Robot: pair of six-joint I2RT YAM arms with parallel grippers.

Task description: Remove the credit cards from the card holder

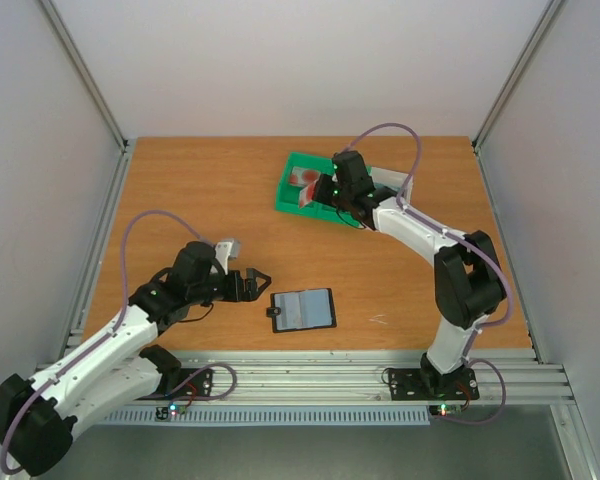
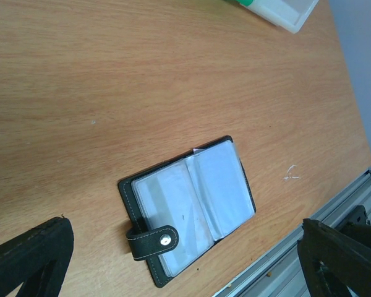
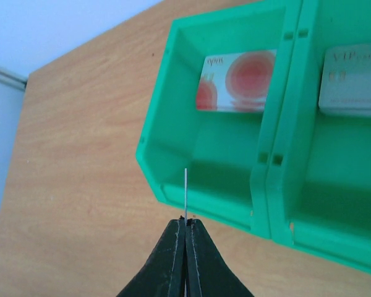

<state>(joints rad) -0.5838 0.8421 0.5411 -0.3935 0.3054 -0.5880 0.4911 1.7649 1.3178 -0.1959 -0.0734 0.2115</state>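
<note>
**Right arm pinches a card at the tray; left arm hovers wide beside the wallet**

The right arm reaches up-table with its elbow bent. The right gripper (image 3: 185, 226) is closed tight on a thin pale card (image 3: 185, 192), seen edge-on at the near rim of the green plastic compartment tray (image 3: 167, 124). In separate compartments lie a whitish card with red circles (image 3: 238, 80) and a grey card (image 3: 352, 80).

The left arm lies low, and the left gripper (image 1: 264, 285) is spread wide at 9 o'clock of the flat black bifold card holder (image 1: 303, 310), not touching it. The holder lies open near the wooden table's (image 1: 200, 190) 6 o'clock edge. Open wood runs from it towards 12 o'clock.
</note>
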